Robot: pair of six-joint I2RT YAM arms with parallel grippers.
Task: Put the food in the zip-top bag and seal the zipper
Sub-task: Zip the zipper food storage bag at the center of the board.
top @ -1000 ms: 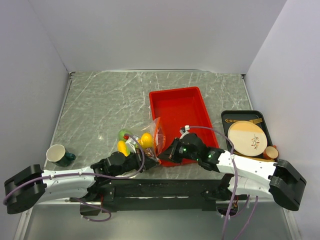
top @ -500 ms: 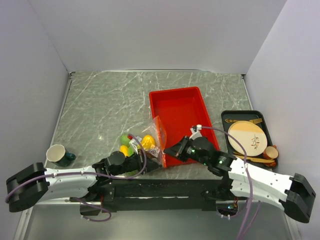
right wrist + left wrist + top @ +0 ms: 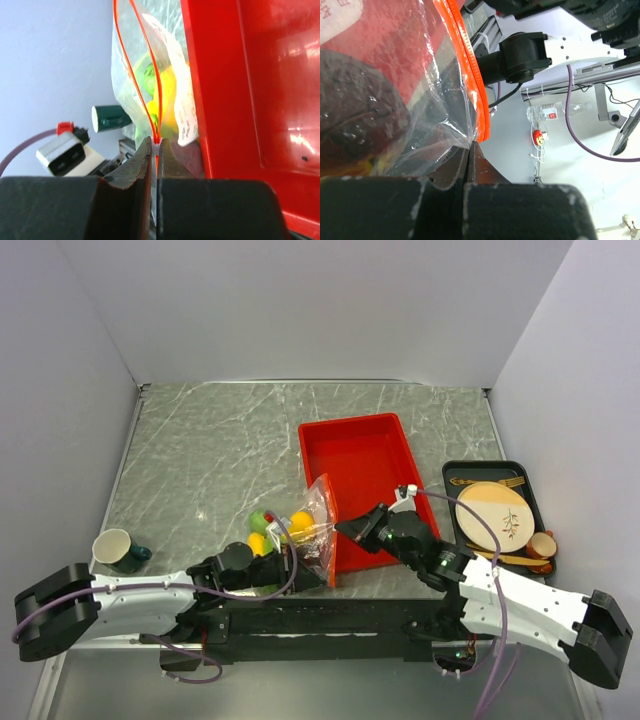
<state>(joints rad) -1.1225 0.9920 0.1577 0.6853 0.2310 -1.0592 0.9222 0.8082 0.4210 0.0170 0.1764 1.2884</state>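
Pinching the bag (image 3: 318, 528) with both grippers, you are holding it just beside the red tray (image 3: 360, 460); your left gripper (image 3: 470, 150) is clamping its corner, your right gripper (image 3: 156, 145) is squeezing the zipper (image 3: 472, 75), and the food (image 3: 299, 521) is sitting inside.

The zip-top bag (image 3: 322, 502) is clear with an orange-red zipper (image 3: 150, 75), the food (image 3: 300, 522) yellow, green and orange, the tray (image 3: 345, 440) glossy red, the table (image 3: 210, 450) grey veined white like marble, and the plate (image 3: 492, 515) tan with a dark sprig motif.
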